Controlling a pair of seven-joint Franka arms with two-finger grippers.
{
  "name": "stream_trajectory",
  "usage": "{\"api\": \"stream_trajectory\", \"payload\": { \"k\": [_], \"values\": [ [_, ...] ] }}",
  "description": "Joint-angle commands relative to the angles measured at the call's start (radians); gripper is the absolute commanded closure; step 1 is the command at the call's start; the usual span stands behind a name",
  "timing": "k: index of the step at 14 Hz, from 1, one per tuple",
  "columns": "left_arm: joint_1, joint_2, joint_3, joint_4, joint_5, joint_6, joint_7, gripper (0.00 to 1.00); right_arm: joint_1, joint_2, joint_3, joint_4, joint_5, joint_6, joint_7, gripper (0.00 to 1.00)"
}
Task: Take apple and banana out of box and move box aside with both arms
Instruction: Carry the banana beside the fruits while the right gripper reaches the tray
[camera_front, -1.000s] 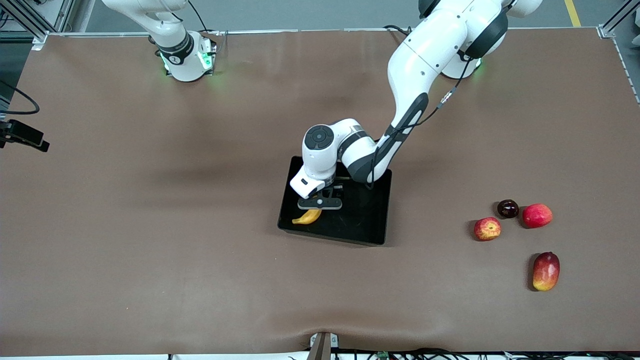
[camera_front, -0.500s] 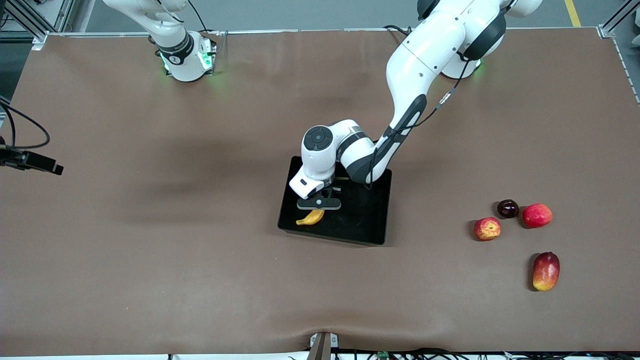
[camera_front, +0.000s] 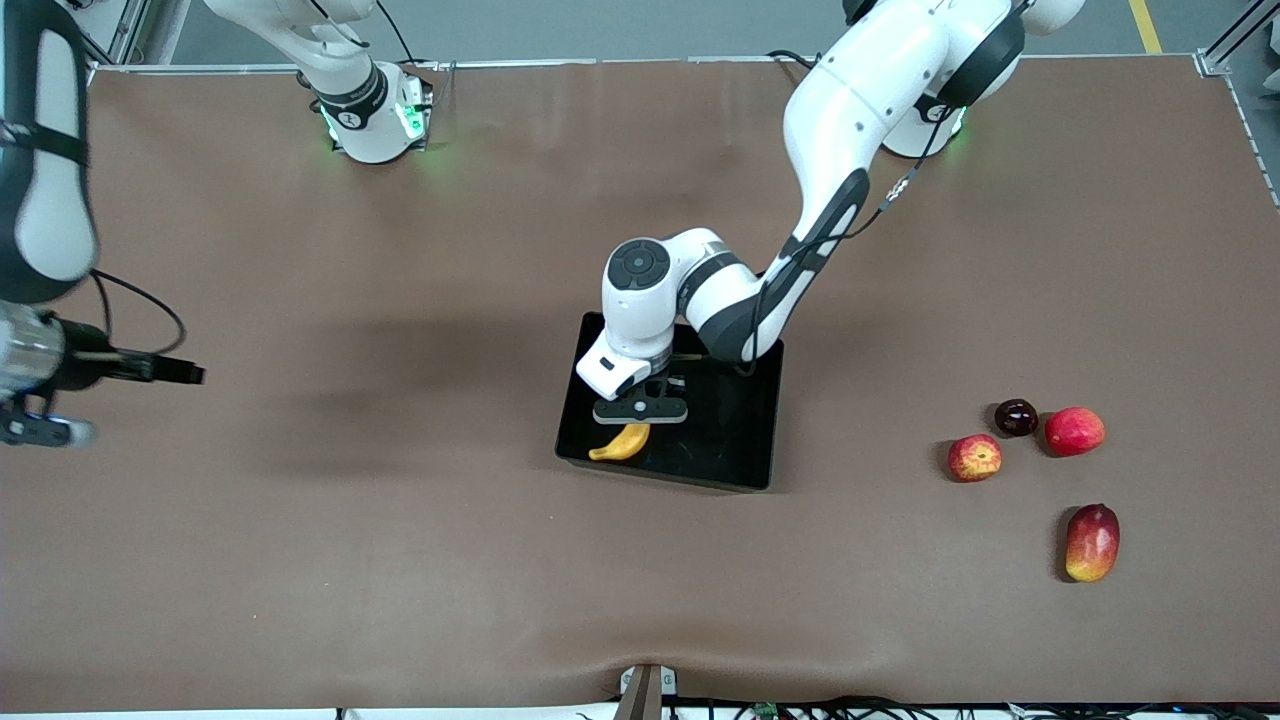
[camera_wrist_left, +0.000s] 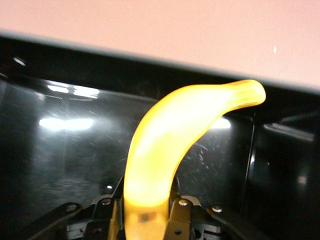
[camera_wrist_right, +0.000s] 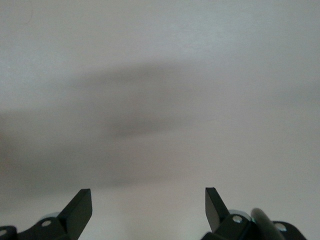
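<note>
The yellow banana (camera_front: 620, 443) lies in the black box (camera_front: 735, 440), near its wall closest to the front camera. My left gripper (camera_front: 640, 418) reaches down into the box and is shut on one end of the banana (camera_wrist_left: 175, 130), which fills the gap between the fingers (camera_wrist_left: 181, 212). I cannot tell whether the banana is off the box floor. The streaked red-yellow apple (camera_front: 975, 457) sits on the table toward the left arm's end. My right gripper (camera_wrist_right: 148, 200) is open over bare table at the right arm's end, with nothing between its fingers.
Beside the apple are a dark plum-like fruit (camera_front: 1016, 417) and a red round fruit (camera_front: 1075, 431). A red-yellow mango (camera_front: 1092, 541) lies nearer the front camera than these. The brown table cover (camera_front: 400, 560) spreads around the box.
My left gripper has shut on the banana, which has shifted slightly toward the front camera. The right arm has swung into view over its end of the table.
</note>
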Motion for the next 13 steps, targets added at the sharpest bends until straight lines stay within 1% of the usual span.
{"api": "stream_trajectory", "payload": {
  "k": [1, 3, 4, 7, 9, 11, 12, 13],
  "values": [
    [0.049, -0.118, 0.001, -0.022, 0.013, -0.086, -0.013, 1.0, 0.102, -0.003, -0.004, 0.021, 0.047, -0.01, 0.102, 0.0],
    [0.125, -0.182, -0.011, -0.027, 0.008, -0.105, 0.021, 1.0, 0.131, 0.008, -0.002, 0.022, 0.131, 0.019, 0.169, 0.0],
    [0.159, -0.205, -0.011, -0.037, -0.013, -0.12, 0.063, 1.0, 0.151, 0.016, -0.004, 0.022, 0.145, 0.037, 0.17, 0.0],
    [0.279, -0.229, -0.01, -0.043, -0.039, -0.162, 0.235, 1.0, 0.257, 0.054, -0.004, 0.027, 0.142, 0.077, 0.17, 0.0],
    [0.345, -0.232, -0.006, -0.066, -0.039, -0.198, 0.333, 1.0, 0.321, 0.072, -0.004, 0.027, 0.138, 0.132, 0.176, 0.0],
    [0.433, -0.23, -0.005, -0.106, -0.026, -0.215, 0.464, 1.0, 0.342, 0.103, -0.004, 0.027, 0.145, 0.151, 0.215, 0.0],
    [0.467, -0.221, 0.001, -0.108, -0.021, -0.215, 0.491, 1.0, 0.369, 0.129, -0.002, 0.027, 0.148, 0.178, 0.228, 0.0],
    [0.504, -0.213, 0.001, -0.106, 0.002, -0.215, 0.511, 1.0, 0.419, 0.137, -0.002, 0.022, 0.147, 0.227, 0.254, 0.0]
  ]
}}
